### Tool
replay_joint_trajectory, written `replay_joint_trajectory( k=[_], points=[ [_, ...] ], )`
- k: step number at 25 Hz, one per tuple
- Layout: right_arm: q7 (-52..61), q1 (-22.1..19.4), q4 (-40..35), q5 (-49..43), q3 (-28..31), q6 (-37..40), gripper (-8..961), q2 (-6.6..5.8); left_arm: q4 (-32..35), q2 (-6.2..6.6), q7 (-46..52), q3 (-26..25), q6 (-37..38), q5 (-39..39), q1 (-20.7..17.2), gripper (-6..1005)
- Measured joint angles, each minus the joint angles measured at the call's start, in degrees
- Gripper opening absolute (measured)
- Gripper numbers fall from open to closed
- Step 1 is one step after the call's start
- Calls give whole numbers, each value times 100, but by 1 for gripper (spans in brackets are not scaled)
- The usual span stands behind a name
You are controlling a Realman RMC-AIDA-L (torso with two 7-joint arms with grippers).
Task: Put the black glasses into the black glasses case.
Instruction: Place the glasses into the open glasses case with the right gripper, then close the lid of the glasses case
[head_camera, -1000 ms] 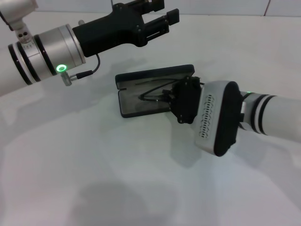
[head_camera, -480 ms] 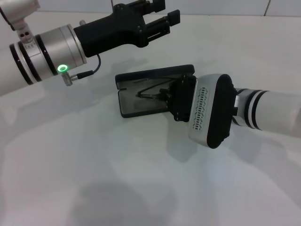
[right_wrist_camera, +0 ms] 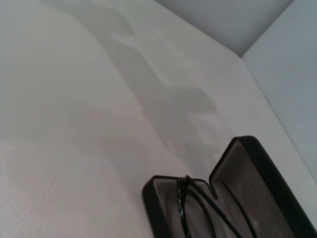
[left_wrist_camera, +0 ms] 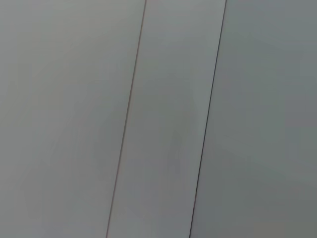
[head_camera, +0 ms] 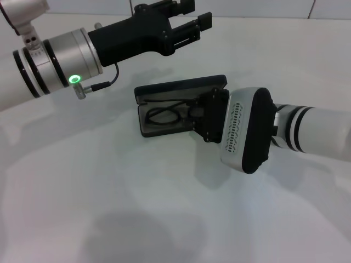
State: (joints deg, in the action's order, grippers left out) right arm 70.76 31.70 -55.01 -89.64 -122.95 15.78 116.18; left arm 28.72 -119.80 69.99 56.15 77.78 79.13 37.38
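Observation:
The black glasses case (head_camera: 181, 87) lies open in the middle of the white table, its lid tipped back. The black glasses (head_camera: 162, 115) lie flat inside its grey-lined tray. My right gripper (head_camera: 196, 113) is low over the right end of the tray, right by the glasses, and its tips are hidden behind the wrist body. The right wrist view shows the case (right_wrist_camera: 262, 168) with the glasses (right_wrist_camera: 198, 203) inside it. My left gripper (head_camera: 194, 13) is open and empty, held high behind the case.
The white table (head_camera: 109, 192) spreads in front of and to the left of the case. A pale wall (head_camera: 263, 6) stands behind the table. The left wrist view shows only grey wall panels (left_wrist_camera: 163, 119).
The glasses stood tilted up in the case by the right gripper; now they lie flat in the tray. The right arm shifted slightly toward the case a second ago, then held still.

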Motion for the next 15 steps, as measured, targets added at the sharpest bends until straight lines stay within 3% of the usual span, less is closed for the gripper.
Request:
replay_joint_trajectory(
  k=[4, 7, 15],
  points=[
    [10, -159, -208, 9, 68, 160, 248, -5, 0, 0, -2, 1, 1, 0, -20, 563],
    [15, -332, -417, 6, 376, 750, 252, -24, 0, 0, -3, 0, 0, -1, -41, 563],
    [48, -816, -638, -19, 2131, 3243, 282, -51, -57, 0, -2, 2, -248, 2, -39, 563]
  ],
)
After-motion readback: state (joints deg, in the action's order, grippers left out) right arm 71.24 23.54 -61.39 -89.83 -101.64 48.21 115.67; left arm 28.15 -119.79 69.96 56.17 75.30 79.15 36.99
